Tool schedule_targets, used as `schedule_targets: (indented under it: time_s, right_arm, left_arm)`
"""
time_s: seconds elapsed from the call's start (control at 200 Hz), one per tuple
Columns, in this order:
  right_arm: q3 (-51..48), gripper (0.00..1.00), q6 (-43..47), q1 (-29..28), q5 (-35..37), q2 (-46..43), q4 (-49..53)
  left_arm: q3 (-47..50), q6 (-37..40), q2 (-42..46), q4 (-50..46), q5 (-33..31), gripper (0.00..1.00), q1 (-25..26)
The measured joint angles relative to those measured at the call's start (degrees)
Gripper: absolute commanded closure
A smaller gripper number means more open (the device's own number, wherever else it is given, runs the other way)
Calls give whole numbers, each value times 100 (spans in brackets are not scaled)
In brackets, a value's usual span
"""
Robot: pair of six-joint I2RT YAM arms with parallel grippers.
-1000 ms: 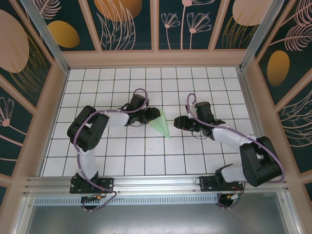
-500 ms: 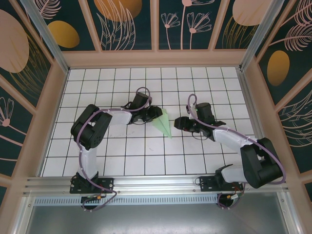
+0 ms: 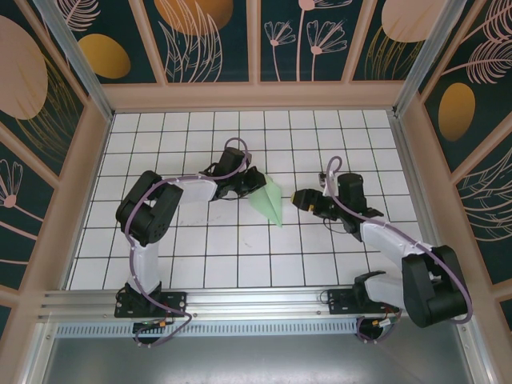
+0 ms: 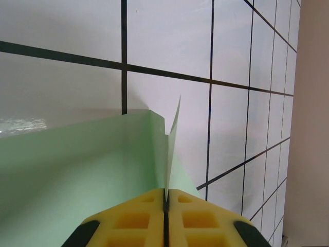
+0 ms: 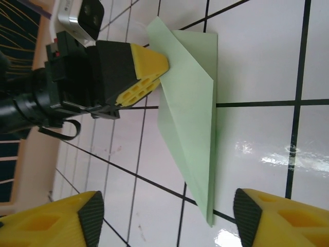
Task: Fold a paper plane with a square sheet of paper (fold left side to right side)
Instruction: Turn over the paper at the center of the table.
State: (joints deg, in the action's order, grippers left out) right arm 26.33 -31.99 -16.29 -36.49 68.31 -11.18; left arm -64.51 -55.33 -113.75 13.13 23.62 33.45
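The pale green square sheet of paper is folded into a slim pointed paper plane [image 3: 270, 202] lying on the grid floor, tip toward the near side. My left gripper [image 3: 258, 183] is at its wide far end. In the left wrist view its yellow fingertips [image 4: 149, 206] are pressed together on an upright flap of the green paper [image 4: 172, 134]. The right wrist view shows the plane [image 5: 191, 118] with the left gripper [image 5: 160, 66] touching its upper edge. My right gripper [image 3: 299, 200] stands open just right of the plane, with nothing between its fingers [image 5: 169, 218].
White grid-tiled floor [image 3: 240, 248] inside a wooden-framed enclosure with patterned walls [image 3: 256, 40]. Both arm bases sit on the metal rail [image 3: 256, 300] at the near edge.
My left gripper has shut on the paper's raised flap. The right gripper has opened wider and drawn back to the right, away from the plane.
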Motion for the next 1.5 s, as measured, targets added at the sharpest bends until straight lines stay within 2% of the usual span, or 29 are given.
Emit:
schedule_targets:
  time_s: [0.125, 0.38, 0.565, 0.946, 1.121, 1.261, 1.341, 1.501]
  right_arm:
    - [-216, 9, -227, 262, -461, -160, -485]
    - [-538, 1, -863, 538, -1661, -192, -1749]
    - [-560, 1, -1241, 518, -2260, -192, -2763]
    - [-273, 2, -1591, 212, -2511, 299, -3086]
    - [35, 9, -1908, -15, -2533, 597, -3333]
    - [162, 20, -2131, -184, -2555, 715, -3414]
    - [201, 28, -2210, -245, -2559, 717, -3451]
    - [232, 53, -2288, -284, -2603, 710, -3484]
  left_arm:
    - [0, 103, 308, -127, -11, 95, 0]
    - [-221, 321, 1445, -332, -153, 96, -4]
    - [-433, 361, 1799, -354, -11, 96, -7]
    - [-468, 199, 2052, -212, 533, 95, -7]
    - [-404, 31, 2116, 96, 828, 95, -7]
    - [-310, -76, 2120, 291, 1010, 95, -7]
    - [-271, -105, 2120, 337, 1062, 95, -7]
    - [-219, -160, 2120, 380, 1093, 95, -7]
